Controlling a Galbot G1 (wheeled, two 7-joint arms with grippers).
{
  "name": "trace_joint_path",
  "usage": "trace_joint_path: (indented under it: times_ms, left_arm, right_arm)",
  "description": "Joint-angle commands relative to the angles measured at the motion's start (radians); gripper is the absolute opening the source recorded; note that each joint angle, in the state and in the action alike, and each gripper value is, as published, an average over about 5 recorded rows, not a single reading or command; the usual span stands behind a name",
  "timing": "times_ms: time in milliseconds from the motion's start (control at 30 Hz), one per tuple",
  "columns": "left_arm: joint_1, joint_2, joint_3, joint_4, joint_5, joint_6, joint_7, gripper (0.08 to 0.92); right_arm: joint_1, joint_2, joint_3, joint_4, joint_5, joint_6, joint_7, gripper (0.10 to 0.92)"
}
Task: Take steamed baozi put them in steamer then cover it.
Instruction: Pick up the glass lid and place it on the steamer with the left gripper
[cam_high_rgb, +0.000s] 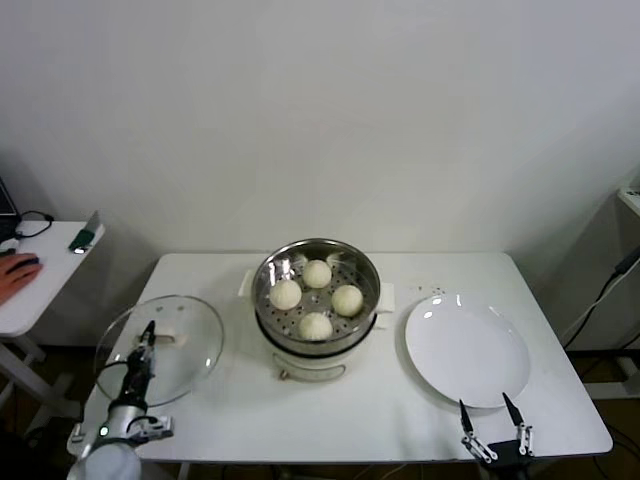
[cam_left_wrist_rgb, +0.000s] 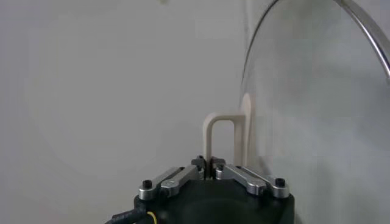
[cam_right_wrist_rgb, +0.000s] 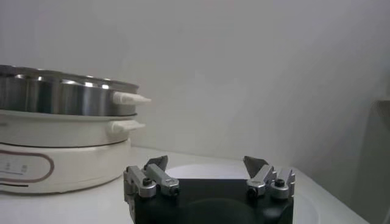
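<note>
Between our left gripper's clenched fingers we are pinching the cover's handle, keeping it level for the steamer.

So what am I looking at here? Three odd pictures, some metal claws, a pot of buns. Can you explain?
It is a two-armed robot at a white table. The wide picture comes from a camera on its head, looking down; the other two come from cameras on its wrists.

In the middle stands a steel steamer with four white buns already inside. To its right lies a white plate, bare.

The left gripper has its jaws shut on the pale handle of the glass lid, which sits left of the steamer. The lid is not yet on the pot.

The right gripper waits at the near edge by the plate, jaws open, holding nothing.
</note>
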Motion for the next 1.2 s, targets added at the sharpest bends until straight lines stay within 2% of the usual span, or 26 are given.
trace_joint_path:
  times_ms: [33, 267, 467, 800, 1200]
  left_arm:
    - [0.020, 0.130, 0.013, -0.403, -0.202, 0.292, 0.287, 0.148]
    - [-0.101, 0.198, 0.123, -0.508, -0.253, 0.484, 0.377, 0.148]
    - [-0.233, 0.164, 0.311, -0.528, -0.167, 0.593, 0.444, 0.148]
    - [-0.423, -0.028, 0.569, -0.439, 0.074, 0.648, 0.567, 0.148]
    - [-0.522, -0.248, 0.736, -0.270, 0.260, 0.648, 0.632, 0.148]
  right_arm:
    - [0.002, 0.002, 0.002, 0.001, -0.017, -0.005, 0.004, 0.823]
    - [0.003, 0.009, -0.002, 0.006, -0.032, -0.009, 0.006, 0.823]
    - [0.009, 0.015, -0.003, 0.009, -0.038, -0.011, 0.007, 0.823]
    - [0.032, 0.017, 0.010, 0.031, -0.037, -0.056, 0.008, 0.823]
    - [0.048, -0.002, 0.023, 0.022, -0.033, -0.088, 0.003, 0.823]
